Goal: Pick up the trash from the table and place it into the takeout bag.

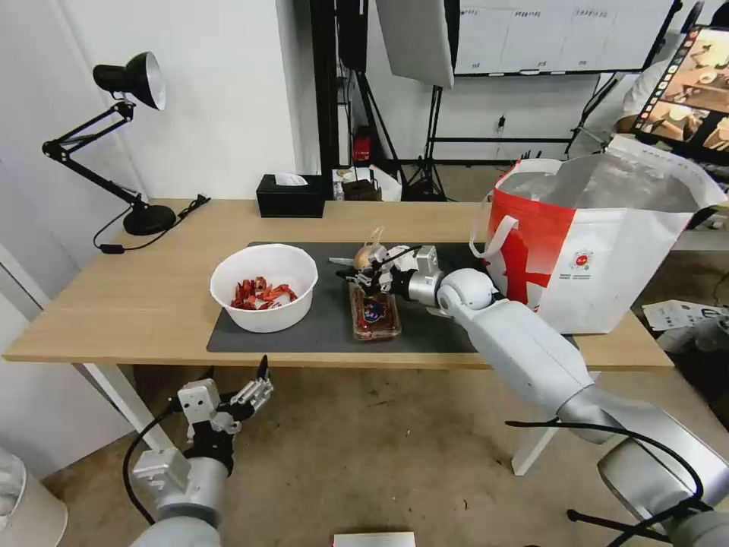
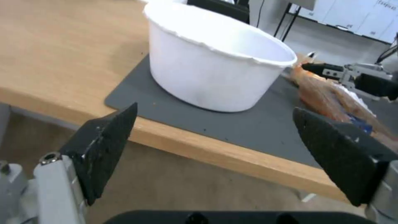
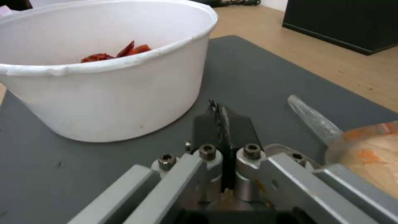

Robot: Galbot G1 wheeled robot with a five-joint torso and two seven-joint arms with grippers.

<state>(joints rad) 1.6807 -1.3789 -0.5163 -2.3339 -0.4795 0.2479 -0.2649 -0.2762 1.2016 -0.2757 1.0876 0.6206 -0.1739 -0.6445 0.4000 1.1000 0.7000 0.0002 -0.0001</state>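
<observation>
The left gripper (image 1: pixel 257 386) is held spread and empty below the table (image 1: pixel 137 304) edge, with the white bowl of red shell scraps (image 1: pixel 263 287) just ahead of it on the dark mat (image 1: pixel 326 319). To the right, the right gripper (image 1: pixel 363 275) is clenched beside the small knotted clear bag (image 1: pixel 367 254), holding nothing, above the clear hinged tray (image 1: pixel 374 313). Farther right, the takeout bag (image 1: pixel 600 243) is seen open. Bowl, tray and knotted bag are judged still outstanding.
</observation>
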